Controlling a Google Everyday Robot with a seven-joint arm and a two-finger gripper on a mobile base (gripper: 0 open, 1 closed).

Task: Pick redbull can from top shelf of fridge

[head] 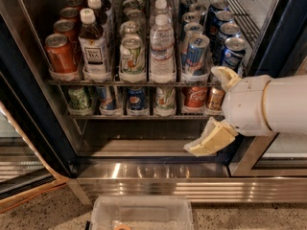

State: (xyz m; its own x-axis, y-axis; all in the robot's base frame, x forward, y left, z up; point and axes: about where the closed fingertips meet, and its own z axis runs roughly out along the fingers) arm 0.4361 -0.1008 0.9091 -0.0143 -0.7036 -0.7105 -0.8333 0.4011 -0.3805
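Note:
The redbull can (pixel 195 54) stands upright at the front of its lane on the top shelf (pixel 67 82) of the fridge (pixel 33 114), with more slim cans lined up behind it. My gripper (pixel 203 110) comes in from the right on a white arm and is open. Its upper finger (pixel 223 76) is just right of the redbull can's base, at the shelf's front edge. Its lower finger (pixel 209 140) hangs below the lower rack. The gripper holds nothing.
On the top shelf stand an orange-red can (pixel 60 54), a tea bottle (pixel 93 45), a green-white can (pixel 132 56), a water bottle (pixel 161 46) and dark-blue cans (pixel 233 51). Small cans fill the lower rack (pixel 136 99). A clear plastic bin (pixel 141 213) lies on the floor below the steel base strip (pixel 144 176).

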